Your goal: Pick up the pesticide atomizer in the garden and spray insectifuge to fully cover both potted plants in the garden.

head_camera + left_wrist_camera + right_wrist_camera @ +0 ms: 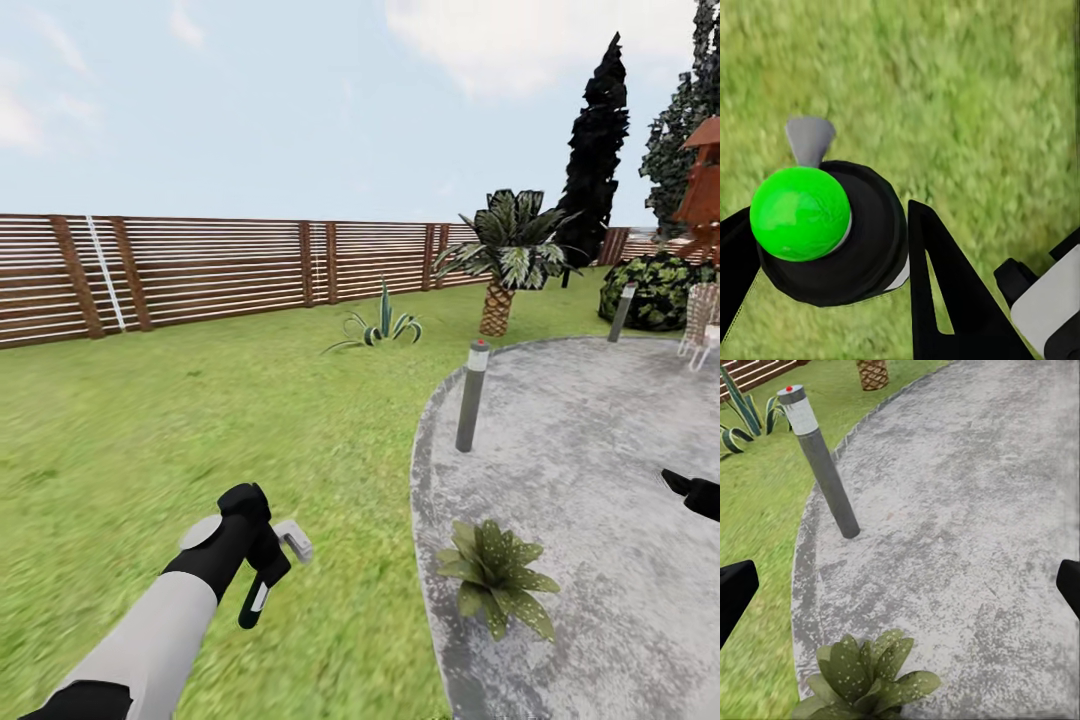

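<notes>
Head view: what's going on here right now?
The robot stands on the lawn in a fenced garden. Its left end effector is shut on the pesticide atomizer, held over the grass. One white-speckled potted plant sits at the edge of the stone patio, ahead and to the right, near a grey lamp post. The right end effector is open, aimed at the patio above that plant. No spray is visible.
</notes>
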Controlling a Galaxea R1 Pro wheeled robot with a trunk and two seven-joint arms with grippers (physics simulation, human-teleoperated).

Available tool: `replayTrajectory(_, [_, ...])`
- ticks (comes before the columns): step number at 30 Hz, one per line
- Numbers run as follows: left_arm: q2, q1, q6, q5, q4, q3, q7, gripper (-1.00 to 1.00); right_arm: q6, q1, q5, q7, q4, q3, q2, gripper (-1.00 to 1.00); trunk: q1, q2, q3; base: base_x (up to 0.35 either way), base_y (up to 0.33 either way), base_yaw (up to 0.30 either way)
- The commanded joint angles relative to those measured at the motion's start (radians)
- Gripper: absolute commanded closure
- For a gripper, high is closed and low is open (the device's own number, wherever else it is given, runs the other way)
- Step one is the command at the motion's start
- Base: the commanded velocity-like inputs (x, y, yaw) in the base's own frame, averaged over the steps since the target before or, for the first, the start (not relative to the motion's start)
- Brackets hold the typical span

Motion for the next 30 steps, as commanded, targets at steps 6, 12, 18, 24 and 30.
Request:
replayTrajectory(6, [0.000, 0.000, 0.007, -0.009, -0.001, -0.001, -0.008, 1.00, 0.002, -0.001, 0.011, 0.010, -0.001, -0.001, 0.000, -1.00, 0.000, -0.001, -0.001, 0.000, 0.000, -0.297])
replayTrajectory(12, [0.003, 0.000, 0.007, -0.010, -0.001, 0.000, -0.008, 1.00, 0.002, -0.001, 0.011, 0.010, -0.001, -0.001, 0.000, -1.00, 0.000, -0.001, -0.001, 0.000, 0.000, -0.297])
replayTrajectory(18, [0.003, 0.000, 0.007, -0.009, 0.098, 0.001, -0.008, 1.00, 0.002, -0.001, 0.011, 0.010, -0.001, -0.001, 0.000, -1.00, 0.000, -0.001, -0.001, 0.000, 0.000, -0.297])
replayTrajectory(24, [0.008, 0.000, 0.007, -0.010, 0.123, 0.003, -0.008, 1.00, 0.002, -0.001, 0.011, 0.010, -0.001, -0.001, 0.001, -1.00, 0.000, -0.001, -0.001, 0.000, 0.014, -0.197])
replayTrajectory(30, [0.008, 0.000, 0.007, -0.010, 0.125, 0.002, -0.008, 1.00, 0.002, -0.001, 0.011, 0.010, -0.001, -0.001, 0.003, -1.00, 0.000, -0.001, -0.001, 0.000, 0.235, -0.009])
